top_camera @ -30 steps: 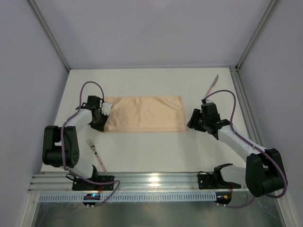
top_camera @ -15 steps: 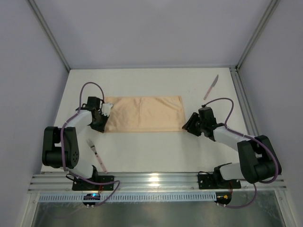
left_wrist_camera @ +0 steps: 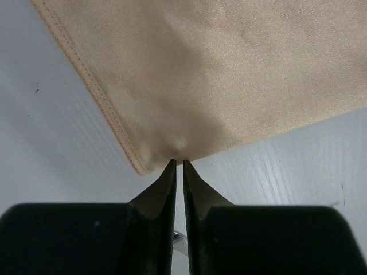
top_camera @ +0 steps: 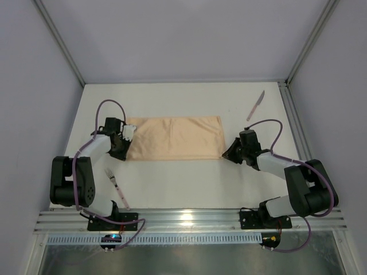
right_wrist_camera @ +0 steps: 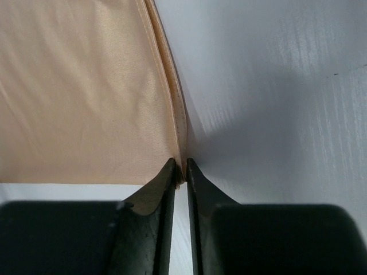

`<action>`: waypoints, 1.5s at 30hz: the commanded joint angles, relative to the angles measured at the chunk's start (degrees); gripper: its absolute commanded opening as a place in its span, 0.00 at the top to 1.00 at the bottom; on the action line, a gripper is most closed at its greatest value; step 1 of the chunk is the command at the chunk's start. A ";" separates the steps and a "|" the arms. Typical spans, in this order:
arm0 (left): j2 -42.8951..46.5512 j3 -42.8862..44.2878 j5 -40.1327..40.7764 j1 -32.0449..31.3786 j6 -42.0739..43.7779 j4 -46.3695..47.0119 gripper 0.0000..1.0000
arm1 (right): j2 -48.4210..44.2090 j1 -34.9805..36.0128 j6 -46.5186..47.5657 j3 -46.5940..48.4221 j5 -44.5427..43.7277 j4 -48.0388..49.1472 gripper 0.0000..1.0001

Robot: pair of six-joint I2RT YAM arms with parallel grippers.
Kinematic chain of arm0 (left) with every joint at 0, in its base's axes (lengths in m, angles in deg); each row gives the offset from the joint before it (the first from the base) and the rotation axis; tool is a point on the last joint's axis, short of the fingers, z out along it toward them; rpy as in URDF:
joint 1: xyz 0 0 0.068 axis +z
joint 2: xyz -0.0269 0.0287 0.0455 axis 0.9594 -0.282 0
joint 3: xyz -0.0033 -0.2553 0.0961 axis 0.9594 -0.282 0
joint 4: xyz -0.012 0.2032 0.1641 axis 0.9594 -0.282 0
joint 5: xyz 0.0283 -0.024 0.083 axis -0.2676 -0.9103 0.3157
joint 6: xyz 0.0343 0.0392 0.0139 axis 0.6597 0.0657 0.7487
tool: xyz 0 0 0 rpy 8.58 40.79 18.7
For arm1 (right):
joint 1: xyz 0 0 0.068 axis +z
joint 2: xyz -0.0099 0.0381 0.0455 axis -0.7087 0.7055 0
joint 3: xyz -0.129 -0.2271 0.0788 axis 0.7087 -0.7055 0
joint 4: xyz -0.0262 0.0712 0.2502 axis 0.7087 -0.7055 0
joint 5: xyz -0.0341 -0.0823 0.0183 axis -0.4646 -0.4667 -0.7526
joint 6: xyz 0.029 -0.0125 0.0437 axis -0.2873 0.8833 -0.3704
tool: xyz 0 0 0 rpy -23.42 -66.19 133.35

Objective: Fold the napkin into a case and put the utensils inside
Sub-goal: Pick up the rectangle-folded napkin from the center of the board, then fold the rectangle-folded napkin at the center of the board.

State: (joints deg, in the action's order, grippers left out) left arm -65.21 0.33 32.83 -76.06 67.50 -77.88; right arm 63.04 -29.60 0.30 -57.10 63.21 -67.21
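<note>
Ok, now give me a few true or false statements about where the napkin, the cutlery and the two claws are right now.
1. The napkin lies flat as a wide rectangle. True.
2. The knife lies on the napkin. False: it lies apart from it, off to the far right.
3. The fork lies off the napkin, to its near left. True.
4. The left claw hangs wide open over the napkin's middle. False: it is pinched shut on the near left corner.
5. The right claw is at the napkin's near right corner. True.
</note>
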 commanded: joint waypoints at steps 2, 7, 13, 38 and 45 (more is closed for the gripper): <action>2.61 0.29 -0.45 0.15 0.69 0.15 0.90 | -1.03 -0.15 1.94 0.82 -3.40 -2.19 0.89; 3.31 0.90 -2.65 0.15 0.78 -0.56 0.89 | -3.84 -1.29 4.93 1.53 -5.25 -6.67 0.96; 1.73 3.10 -7.39 0.15 -0.19 -2.23 0.89 | -10.96 -6.47 9.31 1.26 -7.17 -13.52 0.96; -8.29 6.18 -9.42 0.15 -3.36 -4.25 0.89 | 37.62 31.74 28.57 66.55 -13.77 -33.40 0.96; -9.61 6.97 -9.16 0.15 -3.62 -4.69 0.90 | 44.40 40.19 31.83 73.16 -7.02 -25.86 0.96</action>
State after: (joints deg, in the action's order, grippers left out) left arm -73.27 6.36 23.86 -76.06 64.33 -82.47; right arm 106.91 8.85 29.74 13.06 51.61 -97.04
